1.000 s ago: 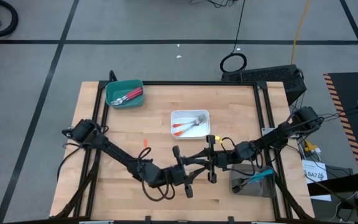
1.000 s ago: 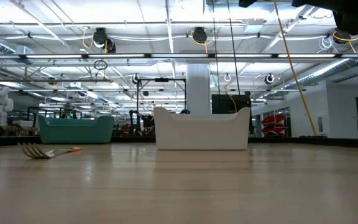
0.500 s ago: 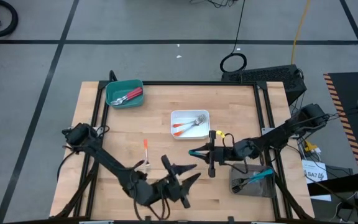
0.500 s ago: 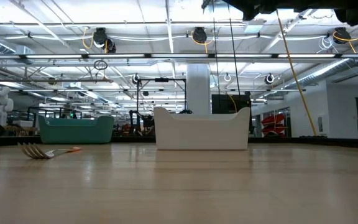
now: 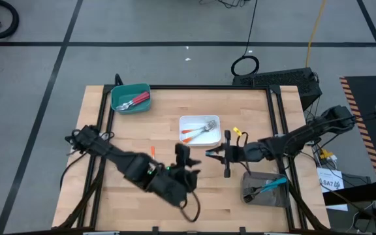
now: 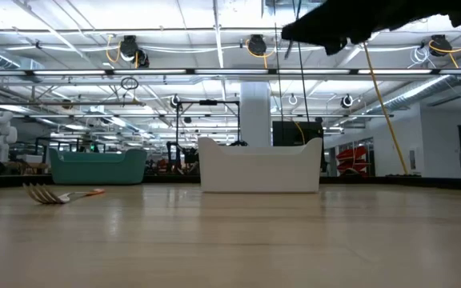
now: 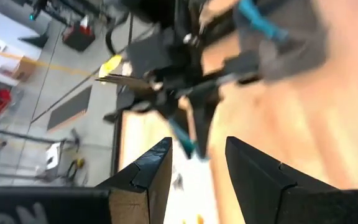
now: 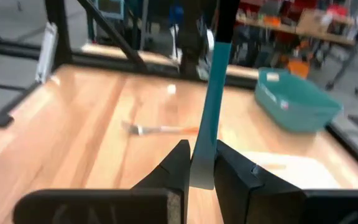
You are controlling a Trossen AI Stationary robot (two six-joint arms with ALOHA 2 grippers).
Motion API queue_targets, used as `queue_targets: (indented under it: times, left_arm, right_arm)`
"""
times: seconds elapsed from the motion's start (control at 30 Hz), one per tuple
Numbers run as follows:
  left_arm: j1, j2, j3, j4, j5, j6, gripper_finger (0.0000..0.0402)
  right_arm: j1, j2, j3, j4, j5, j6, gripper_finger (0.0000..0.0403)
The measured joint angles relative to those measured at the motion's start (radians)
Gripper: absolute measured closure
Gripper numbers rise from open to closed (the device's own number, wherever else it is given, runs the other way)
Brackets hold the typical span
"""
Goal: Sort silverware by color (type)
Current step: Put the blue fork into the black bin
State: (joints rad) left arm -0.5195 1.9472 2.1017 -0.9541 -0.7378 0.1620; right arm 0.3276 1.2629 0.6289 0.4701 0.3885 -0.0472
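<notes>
- The right end effector (image 5: 209,154), right of centre in the high view, pinches a teal-handled fork (image 8: 213,106) by one end of its thin handle; in the right wrist view the teal handle stands up between the two fingers.
- The left end effector (image 7: 196,163) sits at lower centre of the high view, fingers spread with nothing between them.
- An orange-handled fork (image 6: 58,194) lies flat on the table (image 5: 142,130), at left in the low view, well apart from the trays.
- Outward: the white tray (image 5: 199,130) at centre holds orange-handled forks, the teal tray (image 5: 130,98) at upper left red-handled ones, and the grey tray (image 5: 263,190) at lower right teal-handled ones.
- These forks look light and stiff, with smooth, slippery plastic handles; a thin handle could pivot in a pinch, so I would grip mid-handle, across its width, near the balance point.
</notes>
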Motion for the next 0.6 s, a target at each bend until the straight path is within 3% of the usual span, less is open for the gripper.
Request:
queue_targets:
  times: [0.2,0.4,0.6]
  left_arm:
    - [0.05,0.01,-0.018,-0.022,-0.006,0.005,0.0243]
    - [0.036,0.01,-0.018,-0.014,-0.024,0.125,0.0242]
    - [0.045,0.027,-0.017,-0.007,-0.034,0.23,0.0232]
  right_arm:
    - [-0.05,0.0,0.0,-0.111,-0.124,0.104,0.0358]
    - [-0.086,0.0,0.0,-0.208,-0.264,0.221,0.0358]
    - [-0.094,0.0,0.0,-0.237,-0.289,0.302,0.0358]
